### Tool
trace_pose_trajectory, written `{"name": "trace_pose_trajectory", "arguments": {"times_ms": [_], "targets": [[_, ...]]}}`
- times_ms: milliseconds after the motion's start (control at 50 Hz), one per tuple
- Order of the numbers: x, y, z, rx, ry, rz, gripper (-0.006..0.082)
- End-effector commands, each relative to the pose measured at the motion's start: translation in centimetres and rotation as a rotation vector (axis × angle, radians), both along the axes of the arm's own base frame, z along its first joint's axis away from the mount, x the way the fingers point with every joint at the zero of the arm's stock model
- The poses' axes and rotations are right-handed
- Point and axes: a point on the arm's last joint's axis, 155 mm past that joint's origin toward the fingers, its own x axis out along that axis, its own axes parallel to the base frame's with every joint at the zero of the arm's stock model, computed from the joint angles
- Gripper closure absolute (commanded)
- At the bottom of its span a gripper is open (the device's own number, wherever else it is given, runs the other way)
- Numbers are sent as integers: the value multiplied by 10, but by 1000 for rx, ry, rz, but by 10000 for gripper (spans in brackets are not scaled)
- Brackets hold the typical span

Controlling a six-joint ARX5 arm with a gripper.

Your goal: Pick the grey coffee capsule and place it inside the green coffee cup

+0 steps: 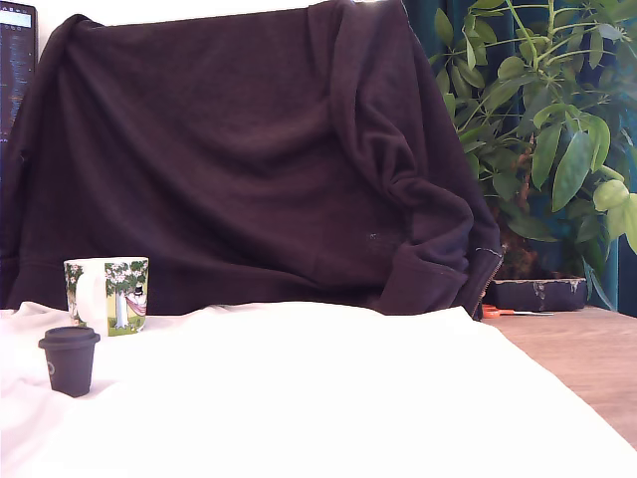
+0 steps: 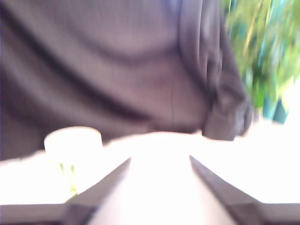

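The grey coffee capsule (image 1: 70, 360), shaped like a tiny lidded takeaway cup, stands upright on the white cloth at the exterior view's left. Just behind it stands the green coffee cup (image 1: 107, 295), a white mug printed with green trees. In the blurred wrist view the cup (image 2: 73, 149) appears washed out and pale. My gripper (image 2: 160, 161) is open, its two dark fingers (image 2: 108, 183) spread with only bright cloth between them. It holds nothing and is some way from the cup. The capsule does not show in the wrist view. The gripper does not show in the exterior view.
A dark garment (image 1: 249, 159) hangs as a backdrop behind the white cloth (image 1: 328, 398). A leafy plant (image 1: 542, 110) in a planter stands at the exterior view's right, beside bare wooden tabletop (image 1: 587, 358). A screen edge (image 1: 16, 60) shows at the far left.
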Motion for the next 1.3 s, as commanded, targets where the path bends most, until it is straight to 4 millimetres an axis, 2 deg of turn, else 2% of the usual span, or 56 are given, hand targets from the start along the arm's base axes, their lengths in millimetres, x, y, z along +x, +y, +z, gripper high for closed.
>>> {"name": "trace_pose_trajectory", "arguments": {"times_ms": [0, 320, 940, 1280], "targets": [[0, -3, -15, 34, 21, -12, 70], [7, -14, -38, 159, 44, -62, 70], [24, -26, -78, 174, 141, -109, 71], [39, -45, -102, 187, 208, -173, 72]]}}
